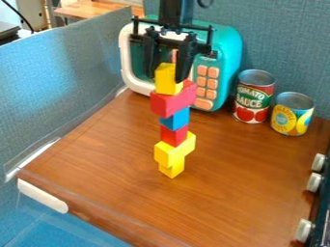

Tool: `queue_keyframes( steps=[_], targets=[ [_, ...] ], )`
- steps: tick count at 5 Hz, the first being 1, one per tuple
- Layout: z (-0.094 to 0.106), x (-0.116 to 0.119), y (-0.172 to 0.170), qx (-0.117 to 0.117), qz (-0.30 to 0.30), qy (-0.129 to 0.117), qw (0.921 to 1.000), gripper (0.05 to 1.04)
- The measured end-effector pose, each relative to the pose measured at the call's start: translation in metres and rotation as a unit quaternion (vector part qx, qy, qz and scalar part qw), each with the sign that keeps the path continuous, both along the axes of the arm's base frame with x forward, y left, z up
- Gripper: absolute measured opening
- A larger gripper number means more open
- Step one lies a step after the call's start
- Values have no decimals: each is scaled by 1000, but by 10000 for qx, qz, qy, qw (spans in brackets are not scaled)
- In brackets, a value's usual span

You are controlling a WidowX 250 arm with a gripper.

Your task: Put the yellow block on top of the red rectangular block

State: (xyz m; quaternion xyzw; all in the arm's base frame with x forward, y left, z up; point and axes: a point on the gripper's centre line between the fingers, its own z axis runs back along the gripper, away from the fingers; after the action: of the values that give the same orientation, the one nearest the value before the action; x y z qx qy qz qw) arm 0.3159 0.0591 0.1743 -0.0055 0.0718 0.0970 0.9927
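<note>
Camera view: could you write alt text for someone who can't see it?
A black gripper is at the top yellow block of a six-block tower on a brown table. Below that block come a large red block, a blue block, a small red block and two more yellow blocks. Behind stand a toy microwave and two cans.

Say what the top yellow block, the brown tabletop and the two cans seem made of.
Yellow block: probably painted wood, matte, evenly coloured; plastic is possible.
Tabletop: wood or wood-look laminate, smooth with a slight sheen, showing grain.
Cans: likely metal, given their shiny grey rimmed lids.
</note>
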Motion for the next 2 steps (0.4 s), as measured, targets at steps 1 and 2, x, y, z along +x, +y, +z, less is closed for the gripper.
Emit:
queue_keyframes(
  steps=[1,2],
  targets=[
    [4,2,-1,12,31,-68,10000,558],
    [6,4,-1,18,23,-106,9999,558]
  ],
)
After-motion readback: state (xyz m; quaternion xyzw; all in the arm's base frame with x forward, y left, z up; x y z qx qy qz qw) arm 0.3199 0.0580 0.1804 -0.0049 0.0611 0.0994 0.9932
